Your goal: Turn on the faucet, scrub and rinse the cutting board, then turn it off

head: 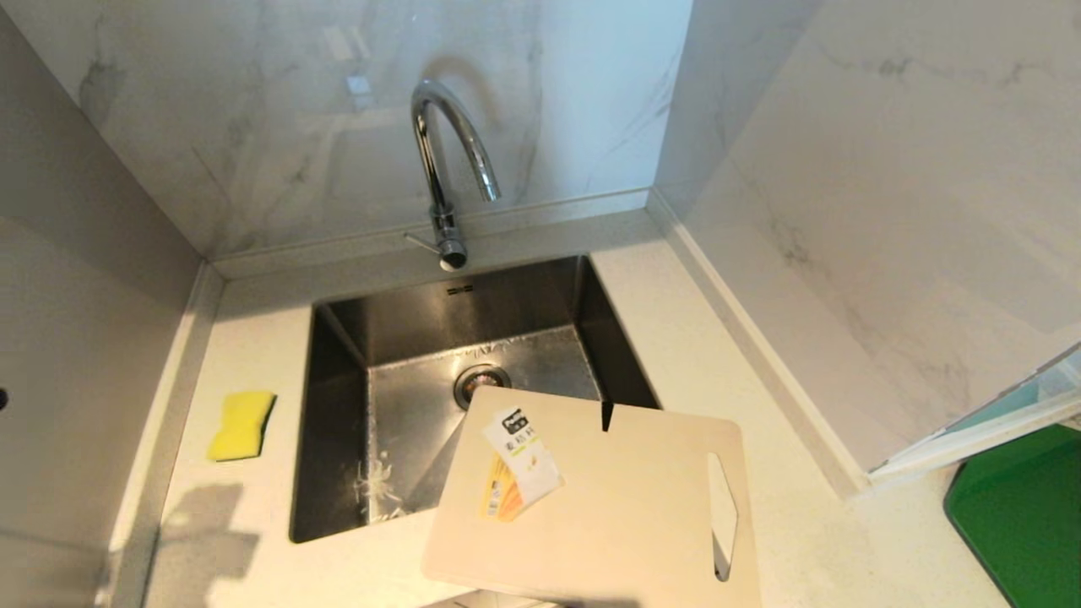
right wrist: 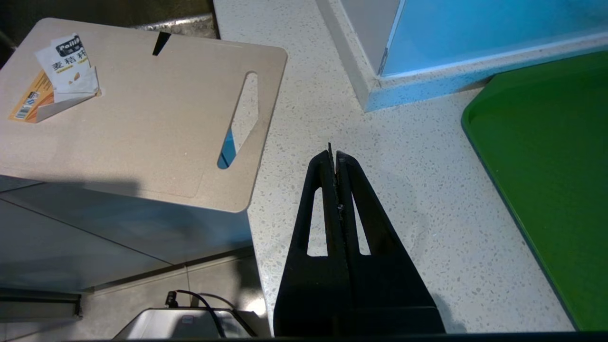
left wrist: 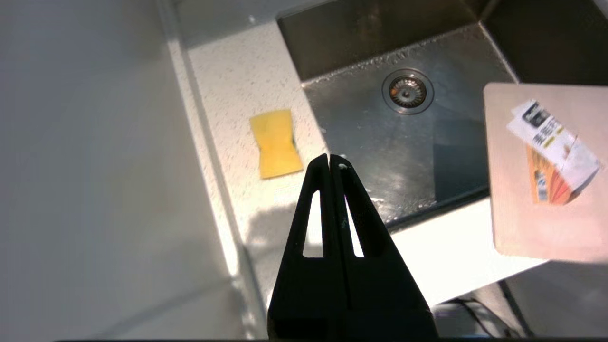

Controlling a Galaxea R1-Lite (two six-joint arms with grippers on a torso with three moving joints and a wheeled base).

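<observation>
1. The faucet (head: pixel 446 160) stands upright on the table behind the sink (head: pixel 338 405), against the marble wall. I see a tall shiny chrome gooseneck, its high arch curving over toward the basin, with a thin lever sticking out sideways at its base. No water shows at the spout.

2. The cutting board (head: pixel 625 515) is large, pale beige, with rounded corners. It lies flat over the sink's near right corner, overhanging the table's front edge. Its long handle hole sits toward the right, a small notch marks the far edge, and a white-and-orange paper label lies near its left side.
</observation>
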